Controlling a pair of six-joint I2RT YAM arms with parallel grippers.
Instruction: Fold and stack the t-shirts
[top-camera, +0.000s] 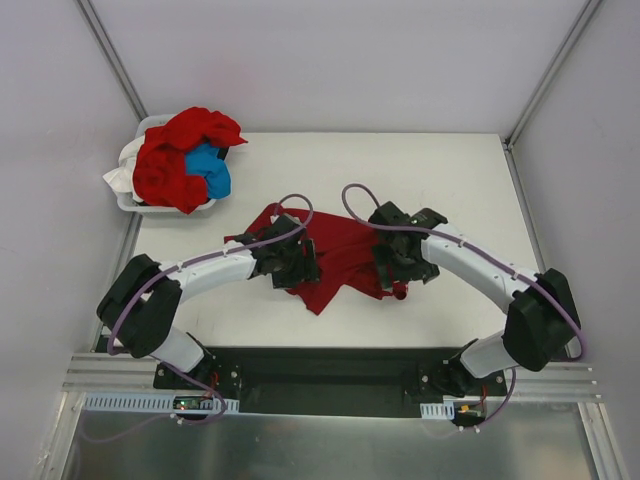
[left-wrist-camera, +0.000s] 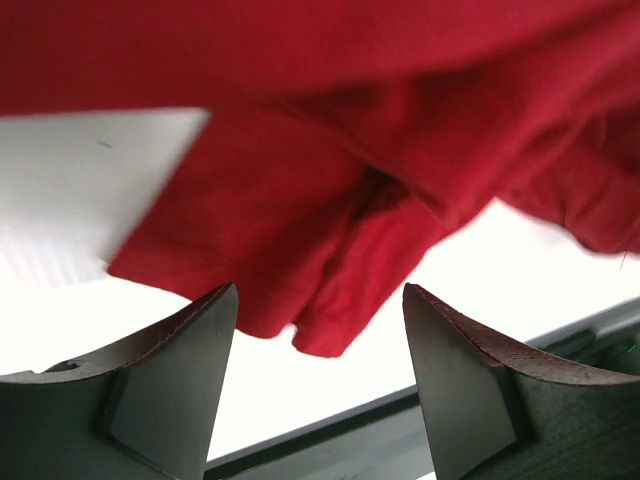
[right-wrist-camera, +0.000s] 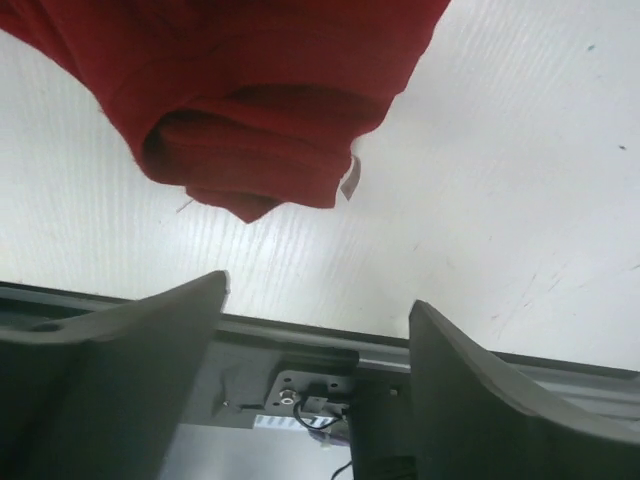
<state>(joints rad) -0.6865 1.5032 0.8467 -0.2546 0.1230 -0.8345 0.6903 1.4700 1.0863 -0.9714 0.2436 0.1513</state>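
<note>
The white table (top-camera: 450, 180) has a matte, faintly grained top, and two white-and-black arms reach across it towards the middle. The left gripper (left-wrist-camera: 318, 292) has its dark, wedge-shaped fingers (left-wrist-camera: 175, 370) spread wide, with nothing between them. The right gripper (right-wrist-camera: 318, 290) is parted even wider and also grips nothing. Both are poised at the edges of one deep-red t-shirt (top-camera: 340, 250), which lies crumpled on the table between them. Its soft knit cloth is bunched in loose folds, with a rolled hem nearest the right gripper. At the table's far left corner stands one white basket (top-camera: 128, 200) heaped with tangled red shirts (top-camera: 170, 160); how many cannot be told. A single bright blue t-shirt (top-camera: 210, 170) is wedged among them. A small white label (right-wrist-camera: 349, 180) hangs from the edge of the shirt on the table.
</note>
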